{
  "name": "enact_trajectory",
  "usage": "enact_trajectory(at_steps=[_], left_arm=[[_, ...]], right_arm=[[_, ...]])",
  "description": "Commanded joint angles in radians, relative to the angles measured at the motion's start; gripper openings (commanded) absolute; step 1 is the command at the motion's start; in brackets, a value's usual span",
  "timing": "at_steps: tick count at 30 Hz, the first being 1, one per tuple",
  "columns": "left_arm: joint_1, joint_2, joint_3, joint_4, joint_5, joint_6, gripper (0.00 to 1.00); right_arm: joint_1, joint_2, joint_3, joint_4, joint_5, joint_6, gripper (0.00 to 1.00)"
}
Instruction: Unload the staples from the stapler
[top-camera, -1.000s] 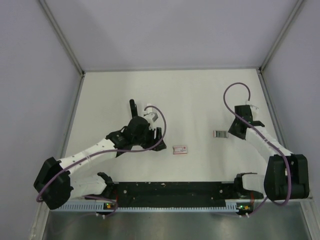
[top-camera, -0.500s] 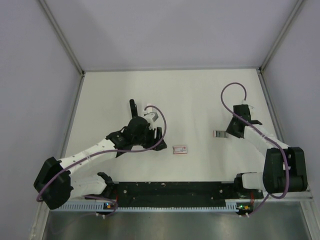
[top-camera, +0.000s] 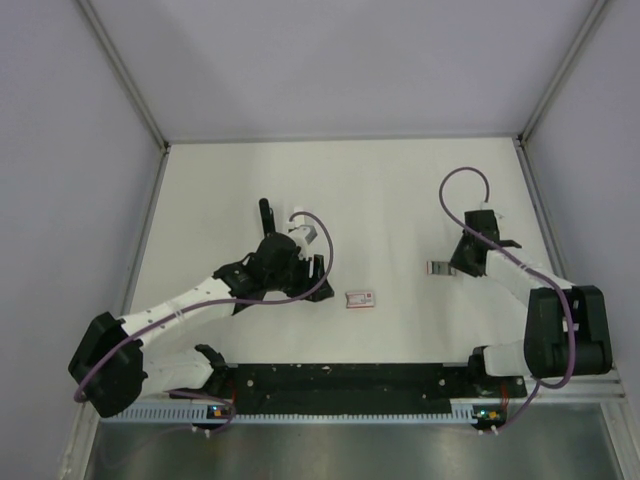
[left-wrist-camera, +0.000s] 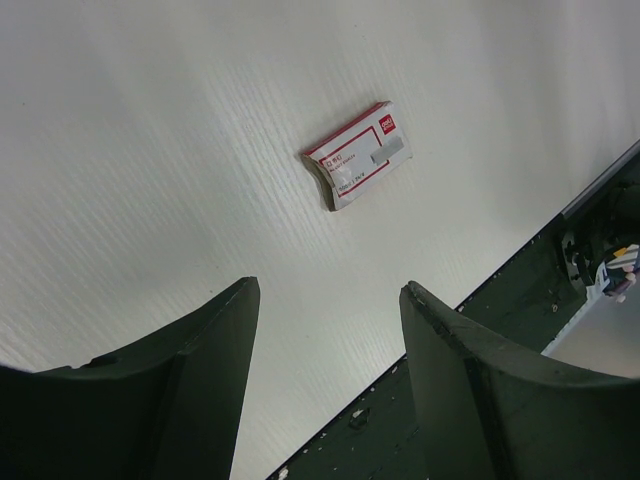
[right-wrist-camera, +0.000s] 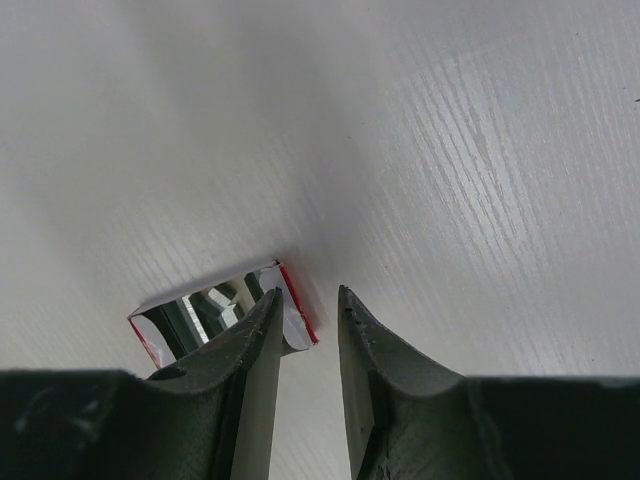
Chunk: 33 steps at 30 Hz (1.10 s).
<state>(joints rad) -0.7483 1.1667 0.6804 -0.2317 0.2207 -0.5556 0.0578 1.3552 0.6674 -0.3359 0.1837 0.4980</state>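
Note:
The staples (top-camera: 436, 268) are a short grey strip lying on the white table, right of centre. In the right wrist view the staples (right-wrist-camera: 195, 318) look shiny with red-edged ends, and one end sits under my right gripper's left fingertip (right-wrist-camera: 262, 330). My right gripper (top-camera: 456, 264) (right-wrist-camera: 309, 292) hovers at the strip's right end. Its jaws are a narrow gap apart with the strip's end showing between them. My left gripper (top-camera: 316, 266) (left-wrist-camera: 330, 288) hangs wide open and empty above the table. A narrow black bar (top-camera: 265, 213) shows beyond the left wrist; I cannot tell if it is the stapler.
A flat red-and-white box (top-camera: 361, 298) (left-wrist-camera: 357, 157) lies between the two arms. The black base rail (top-camera: 340, 378) (left-wrist-camera: 500, 390) runs along the near edge. Grey walls with metal posts enclose the table on three sides.
The right arm has reached left, bringing its gripper over the right end of the staples, and its jaws have narrowed a little. The left arm has not moved.

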Motion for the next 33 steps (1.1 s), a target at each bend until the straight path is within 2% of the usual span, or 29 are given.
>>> enact_trajectory(at_steps=[1,10,23,33], left_arm=[[-0.003,-0.002,-0.008,0.043,0.011,-0.003,0.64],[-0.003,-0.009,-0.013,0.045,0.008,-0.001,0.64],[-0.003,-0.001,-0.015,0.048,0.011,0.0,0.64],[-0.003,0.025,-0.007,0.061,0.019,0.0,0.64]], right_arm=[[-0.009,0.007,0.0,0.032,-0.015,-0.01,0.29],[-0.007,0.041,0.012,0.029,-0.044,-0.019,0.26],[-0.007,0.042,0.006,0.023,-0.055,-0.024,0.0],[-0.003,-0.008,0.003,0.006,-0.113,-0.032,0.0]])
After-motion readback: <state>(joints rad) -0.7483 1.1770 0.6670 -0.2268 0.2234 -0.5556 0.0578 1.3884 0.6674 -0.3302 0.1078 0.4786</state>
